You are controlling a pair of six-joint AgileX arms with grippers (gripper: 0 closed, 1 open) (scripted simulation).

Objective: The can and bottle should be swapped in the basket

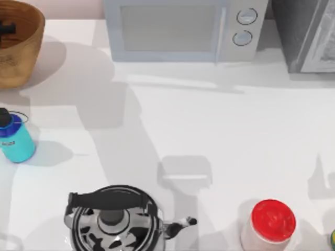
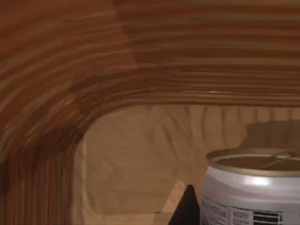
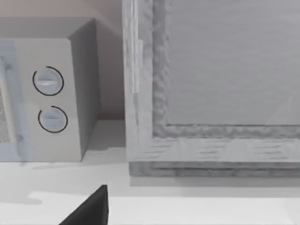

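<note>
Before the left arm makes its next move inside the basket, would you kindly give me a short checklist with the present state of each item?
1. Can in the basket, upright: ok, it stands on the floor in the left wrist view.
2. Left gripper beside the can: ok, a dark fingertip shows next to it.
3. Fingers closed on the can: cannot tell.
4. Bottle waiting outside the basket: ok, on the table at the left edge, upright.
5. Kettle and red-lidded jar away from the bottle: ok, both stand apart near the front.
</note>
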